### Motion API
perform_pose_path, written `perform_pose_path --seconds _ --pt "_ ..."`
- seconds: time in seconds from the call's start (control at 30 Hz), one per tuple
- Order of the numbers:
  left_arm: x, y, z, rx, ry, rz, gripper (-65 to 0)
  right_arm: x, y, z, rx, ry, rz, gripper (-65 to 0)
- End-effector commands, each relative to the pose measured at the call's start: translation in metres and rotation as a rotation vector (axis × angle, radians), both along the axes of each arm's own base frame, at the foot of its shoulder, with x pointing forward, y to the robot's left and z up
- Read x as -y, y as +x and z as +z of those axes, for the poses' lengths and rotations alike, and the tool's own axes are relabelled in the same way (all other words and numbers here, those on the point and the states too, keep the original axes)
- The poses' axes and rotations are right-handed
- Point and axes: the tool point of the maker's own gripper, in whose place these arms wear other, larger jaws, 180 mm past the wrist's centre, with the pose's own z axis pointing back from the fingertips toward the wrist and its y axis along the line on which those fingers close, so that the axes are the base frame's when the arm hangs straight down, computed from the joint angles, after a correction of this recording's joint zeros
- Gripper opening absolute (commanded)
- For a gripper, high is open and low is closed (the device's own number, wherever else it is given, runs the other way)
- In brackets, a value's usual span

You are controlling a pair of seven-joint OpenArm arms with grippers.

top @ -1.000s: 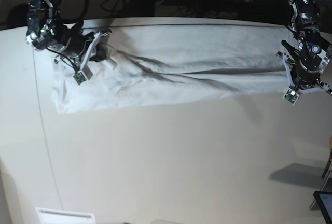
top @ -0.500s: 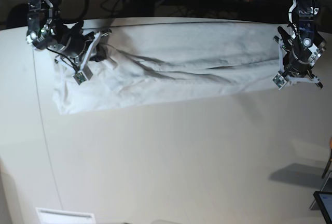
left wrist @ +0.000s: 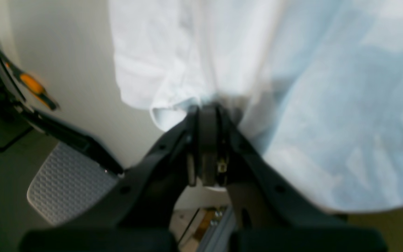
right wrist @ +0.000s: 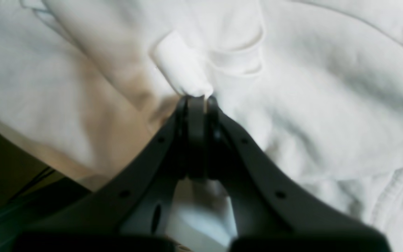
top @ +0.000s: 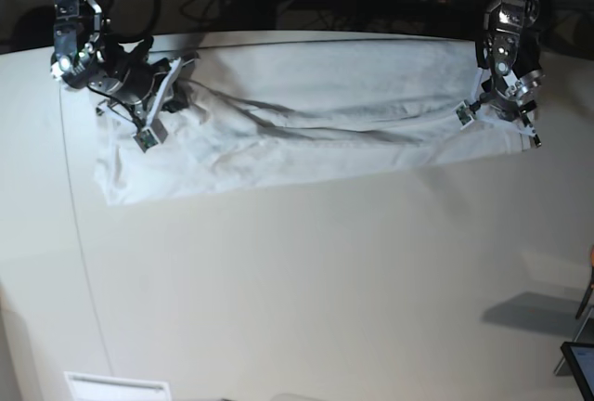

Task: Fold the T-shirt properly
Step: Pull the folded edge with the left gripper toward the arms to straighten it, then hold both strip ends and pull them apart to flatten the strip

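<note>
Two hands are clamped on the T-shirt [top: 297, 127]: right hand [top: 165, 95] at upper left, left hand [top: 492, 109] at upper right (each pinching an end). Between them its long axis runs across the desk [top: 306, 290], along the far edge.

The T-shirt [top: 306, 127], plain white and creased, is stretched out in a long band across the far part of the surface. Diagonal folds are seen along its middle. Each end is gathered and pinched up slightly from the surface.
</note>
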Motion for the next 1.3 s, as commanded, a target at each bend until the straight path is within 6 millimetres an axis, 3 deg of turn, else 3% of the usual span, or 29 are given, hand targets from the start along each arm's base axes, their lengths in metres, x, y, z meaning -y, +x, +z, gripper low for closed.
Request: perform_pose_path --seconds 0.0,0.23,0.5,0.57,0.67,0.73,0.87,1.03,1.27 --pt "-0.011 0.005 0.009 0.019 0.045 0.006 -65.0 0.006 0.004 0.002 0.017 -0.034 -0.003 -64.7" --pt "-0.027 -0.001 0.002 -0.017 0.096 0.03 -65.0 0.005 0.004 0.002 0.018 -0.03 -0.008 -64.7" --pt "-0.025 -0.001 0.001 -0.015 0.089 0.034 -65.0 0.006 0.005 0.003 0.021 -0.032 -0.009 -64.1" --pt "-0.023 0.008 0.004 0.005 0.081 0.032 -65.0 0.006 0.007 0.004 0.031 -0.028 -0.012 -64.1" --pt "-0.026 0.014 -0.001 0.01 0.07 0.069 -59.1 0.005 0.011 0.007 0.063 -0.012 -0.023 -64.0" --pt "-0.027 0.015 -0.005 0.005 0.063 0.085 -53.7 0.014 0.012 0.007 0.065 -0.02 -0.059 -63.7" --pt "-0.026 0.015 -0.008 0.001 0.057 0.09 -51.4 0.032 0.017 0.008 0.061 -0.032 -0.161 -57.2" --pt "-0.026 0.016 -0.007 0.003 0.054 0.09 -51.4 0.033 0.017 0.008 0.063 -0.035 -0.166 -47.2" --pt "-0.025 0.018 -0.006 0.01 0.051 0.091 -51.4 0.031 0.011 0.008 0.055 -0.027 -0.165 -45.7"
